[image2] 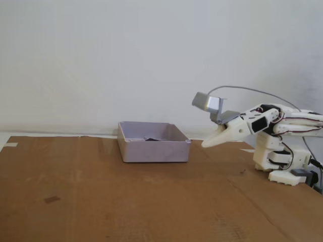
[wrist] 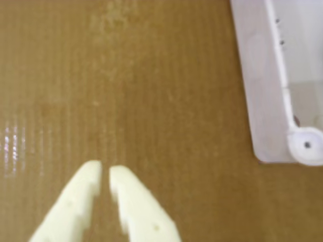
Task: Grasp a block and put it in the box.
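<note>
On the brown corrugated cardboard sheet (image2: 101, 201) covering the table sits the shallow square box of pale lavender-grey plastic (image2: 154, 149). A small dark shape, taken to be the matte black rectangular block (image2: 151, 138), shows just above the near wall inside it, so the deposit appears done. The cream plastic two-finger gripper (image2: 204, 144) hangs above the cardboard just beside the box, toward the arm's base, a posture consistent with a completed delivery rather than an approach.

In the wrist view the gripper (wrist: 105, 169) has its fingers drawn nearly together, a thin slit between the tips and nothing pinched. That view shows only the box's corner (wrist: 267, 101); the block is absent from it. Only the fixed view shows the grey metallic camera housing (image2: 208, 103) and the arm's folded pose.
</note>
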Motion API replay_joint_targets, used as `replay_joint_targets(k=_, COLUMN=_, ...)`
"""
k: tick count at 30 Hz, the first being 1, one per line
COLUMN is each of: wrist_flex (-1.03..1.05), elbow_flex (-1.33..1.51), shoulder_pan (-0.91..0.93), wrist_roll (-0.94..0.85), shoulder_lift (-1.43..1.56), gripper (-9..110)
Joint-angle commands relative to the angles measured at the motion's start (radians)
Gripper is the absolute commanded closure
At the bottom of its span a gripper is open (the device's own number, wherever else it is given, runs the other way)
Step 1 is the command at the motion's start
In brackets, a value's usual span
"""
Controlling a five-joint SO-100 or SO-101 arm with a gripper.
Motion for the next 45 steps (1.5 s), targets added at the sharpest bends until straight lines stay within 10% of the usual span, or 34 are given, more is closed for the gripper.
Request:
replay_joint_targets(k=1, wrist_flex=-0.038, elbow_flex=0.005, shoulder_pan=-0.009, wrist_roll=0.000, shoulder_lift=0.071, gripper=101)
replay_joint_targets(k=45, wrist_flex=0.701, elbow_flex=0.054, shoulder_pan=-0.067, wrist_roll=-0.006, shoulder_lift=0.149, gripper=101)
